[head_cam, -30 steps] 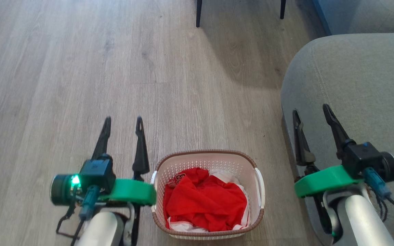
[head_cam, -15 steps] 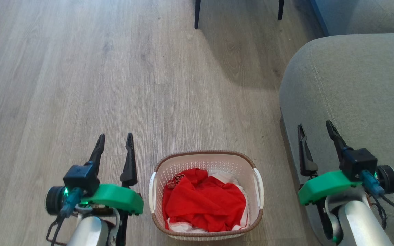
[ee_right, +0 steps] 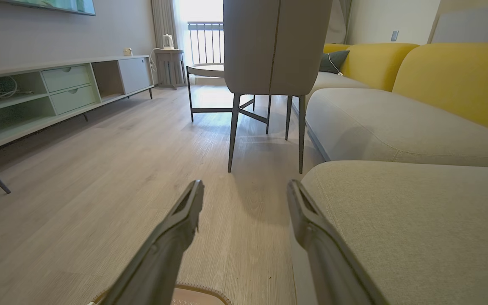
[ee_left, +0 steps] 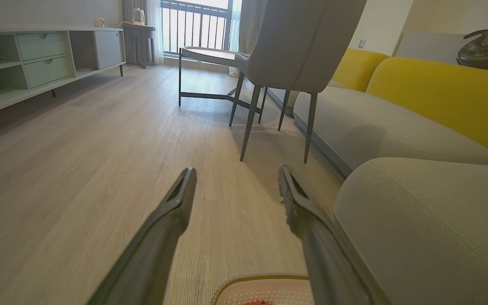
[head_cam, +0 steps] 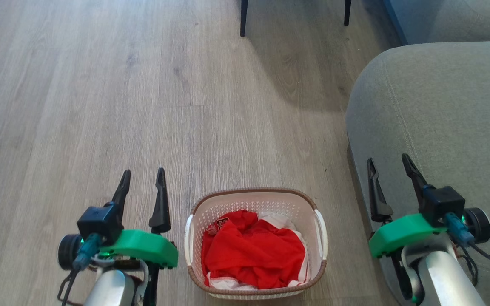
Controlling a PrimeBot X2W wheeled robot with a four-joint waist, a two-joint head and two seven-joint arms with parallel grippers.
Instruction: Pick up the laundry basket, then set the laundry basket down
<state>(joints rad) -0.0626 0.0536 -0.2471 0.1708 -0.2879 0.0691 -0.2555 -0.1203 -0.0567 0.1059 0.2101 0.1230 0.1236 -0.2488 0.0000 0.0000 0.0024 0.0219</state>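
A pale plank floor (head_cam: 100, 85) is lit from a railed window (ee_left: 195, 25) — a grey chair (ee_right: 275, 46) is set before it, a grey sofa (head_cam: 440, 106) with yellow backrests (ee_left: 439, 97) is ranged at right, a low sideboard (ee_right: 66, 89) at left, with what may be a kettle (ee_right: 167, 41) beyond.

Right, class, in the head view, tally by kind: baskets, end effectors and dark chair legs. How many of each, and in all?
Baskets: 1, the laundry basket
End effectors: 2, the left end effector and the right end effector
Dark chair legs: 2
Total: 5
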